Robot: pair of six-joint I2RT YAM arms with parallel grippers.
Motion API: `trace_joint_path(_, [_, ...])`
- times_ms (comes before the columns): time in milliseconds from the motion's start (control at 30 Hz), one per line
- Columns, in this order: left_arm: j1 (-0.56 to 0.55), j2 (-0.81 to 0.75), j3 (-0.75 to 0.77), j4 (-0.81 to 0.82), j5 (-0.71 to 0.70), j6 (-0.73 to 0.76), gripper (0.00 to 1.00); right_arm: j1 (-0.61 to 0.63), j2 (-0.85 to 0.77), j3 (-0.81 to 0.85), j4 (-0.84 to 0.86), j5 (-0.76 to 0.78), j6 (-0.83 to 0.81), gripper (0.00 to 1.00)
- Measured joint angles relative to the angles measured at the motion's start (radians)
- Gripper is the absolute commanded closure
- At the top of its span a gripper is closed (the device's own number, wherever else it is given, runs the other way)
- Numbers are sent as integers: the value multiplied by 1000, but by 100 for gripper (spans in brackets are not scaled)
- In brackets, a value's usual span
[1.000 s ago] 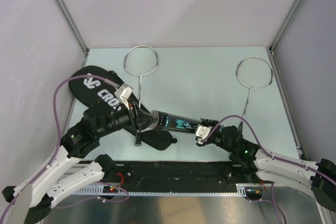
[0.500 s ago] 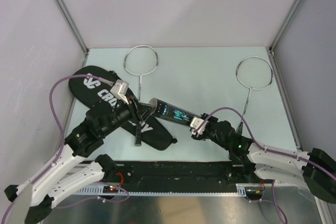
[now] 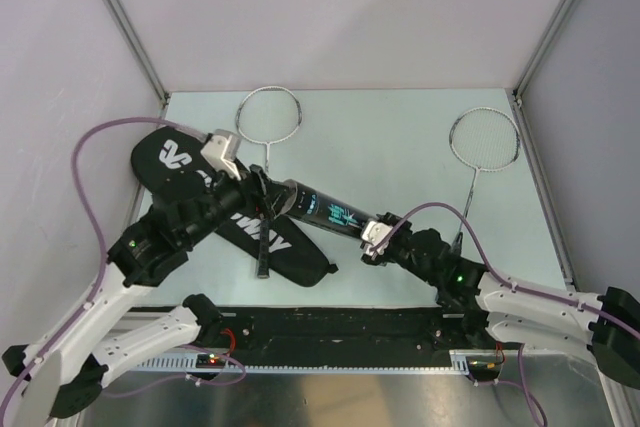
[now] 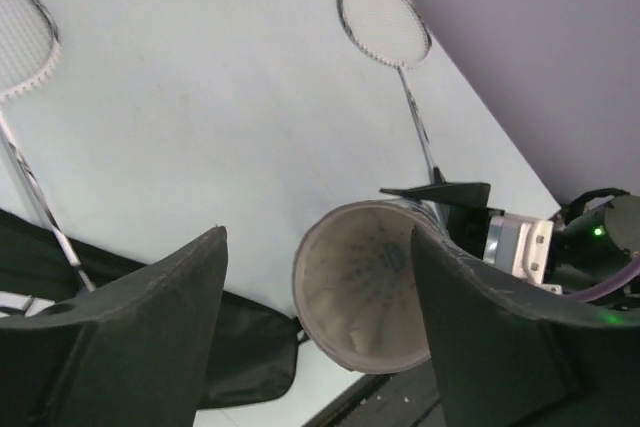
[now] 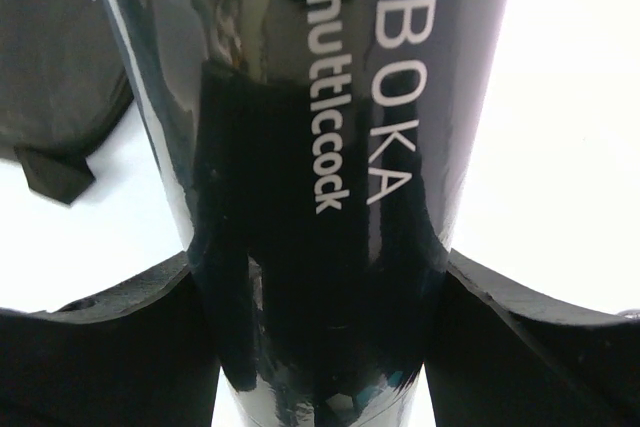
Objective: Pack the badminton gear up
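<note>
— Where's the tube [image 3: 325, 212] just now?

— Near the middle of the table [image 3: 400, 147], a bit toward the six o'clock edge. It runs on a slant, open mouth toward ten o'clock and the other end toward four. The mouth end reaches over the bag [image 3: 168, 157].

— Who's got hold of it?

— The right gripper [image 5: 318, 287]. It's clamped on the four o'clock end, a finger pressed against each side of the glossy black wall, just below the white "BOKA Shuttlecock" lettering.

— And the left gripper [image 4: 318, 242]?

— It's at the mouth with its jaws spread wide, one finger on either side of the rim. One finger has clear table showing between it and the tube. The other sits right at the rim, and I can't tell if it touches. It isn't gripping anything.

— Anything inside the tube?

— The inner wall looks pale, but I can't make out what's deeper in.

— The bag?

— Flat on the table, running from ten o'clock down toward six, partly under the left arm.

— Rackets?

— One racket [image 3: 268, 114] has its head at eleven o'clock and its handle lying on the bag. The second racket [image 3: 484, 137] has its head at two o'clock, with the shaft running down beside the right arm.
</note>
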Motion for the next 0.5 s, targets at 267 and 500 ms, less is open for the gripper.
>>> trace_joint_path(267, [-2, -72, 126, -32, -127, 79, 0, -39, -22, 29, 73, -18, 122, 80])
trace_joint_path(500, [-3, -248, -18, -37, -250, 133, 0, -244, 28, 114, 45, 52, 414, 78])
